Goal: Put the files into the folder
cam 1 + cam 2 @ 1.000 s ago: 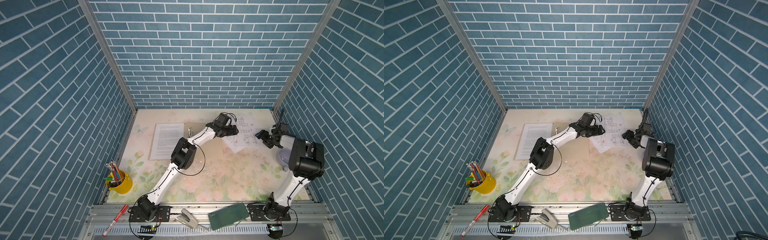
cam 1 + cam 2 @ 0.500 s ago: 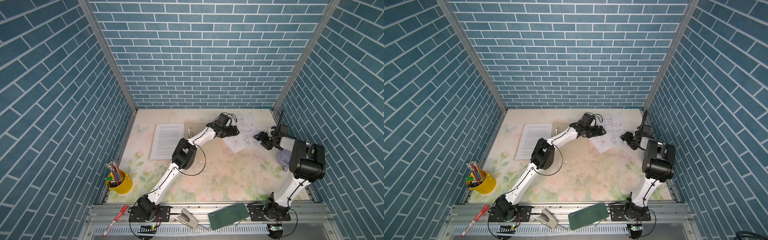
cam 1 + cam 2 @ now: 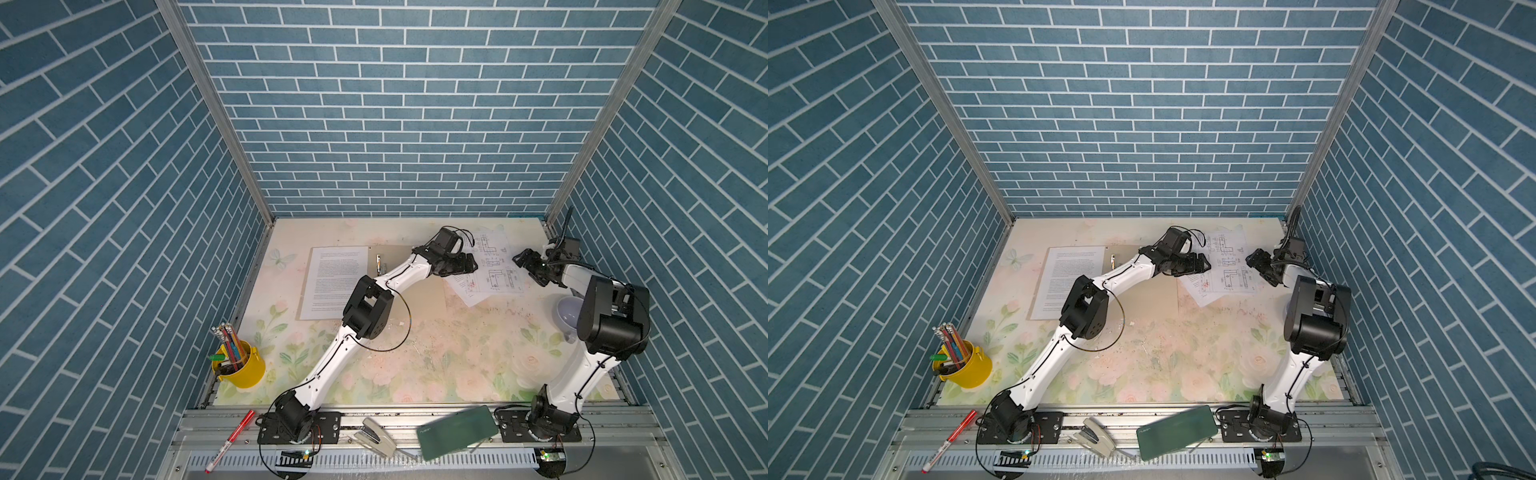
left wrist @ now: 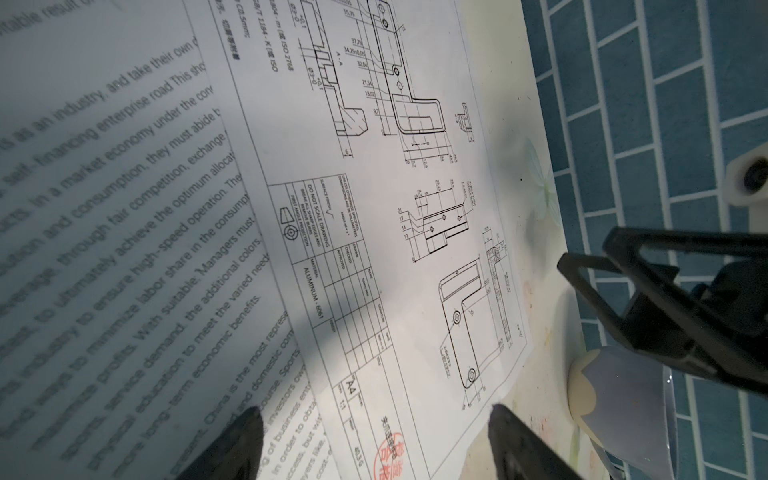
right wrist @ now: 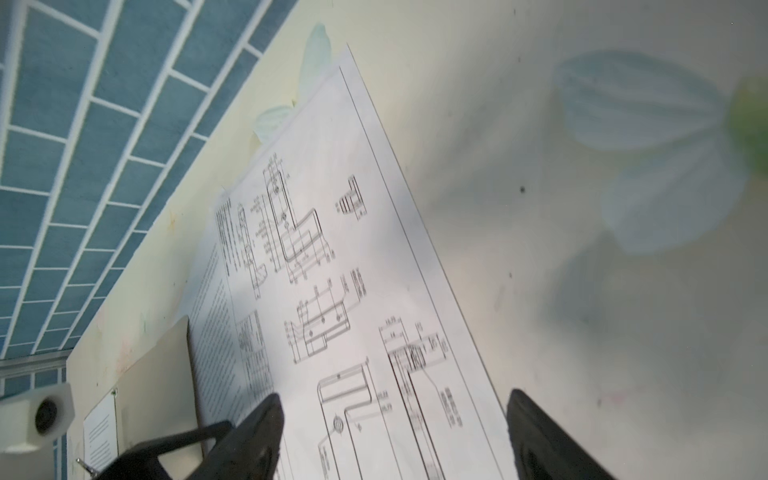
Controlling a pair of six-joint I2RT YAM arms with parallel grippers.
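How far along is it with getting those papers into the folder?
One text sheet already lies in the open folder. The left gripper and right gripper, both open, hover at the drawing sheet, which overlaps a second text sheet by the folder's edge. Those two remain to go in.

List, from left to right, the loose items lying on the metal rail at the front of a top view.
red marker pen → stapler → dark green case
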